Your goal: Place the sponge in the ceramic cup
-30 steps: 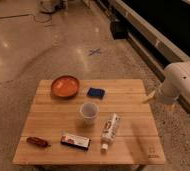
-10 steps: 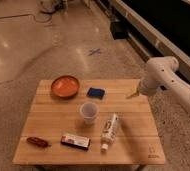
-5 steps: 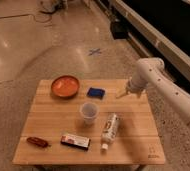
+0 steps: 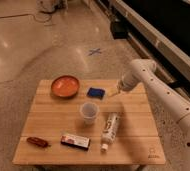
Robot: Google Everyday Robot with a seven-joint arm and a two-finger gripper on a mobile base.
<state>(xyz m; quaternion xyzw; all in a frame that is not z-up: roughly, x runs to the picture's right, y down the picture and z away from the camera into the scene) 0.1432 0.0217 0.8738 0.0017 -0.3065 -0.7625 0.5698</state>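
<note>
The sponge [image 4: 95,92], a small flat dark-blue block, lies on the wooden table [image 4: 133,145] near its far edge, just right of the orange bowl. The white ceramic cup [image 4: 89,112] stands upright in the middle of the table, in front of the sponge. My gripper [image 4: 114,94] comes in from the right on the white arm [image 4: 153,85] and hovers just to the right of the sponge, low over the table. It does not touch the sponge.
An orange bowl [image 4: 65,86] sits at the far left of the table. A white tube [image 4: 109,130] lies right of the cup. A black-and-red flat box [image 4: 75,141] and a small red-brown object [image 4: 37,142] rest near the front edge.
The arm has swung left from the table's right side, bringing the gripper close beside the sponge. The objects on the table have not moved.
</note>
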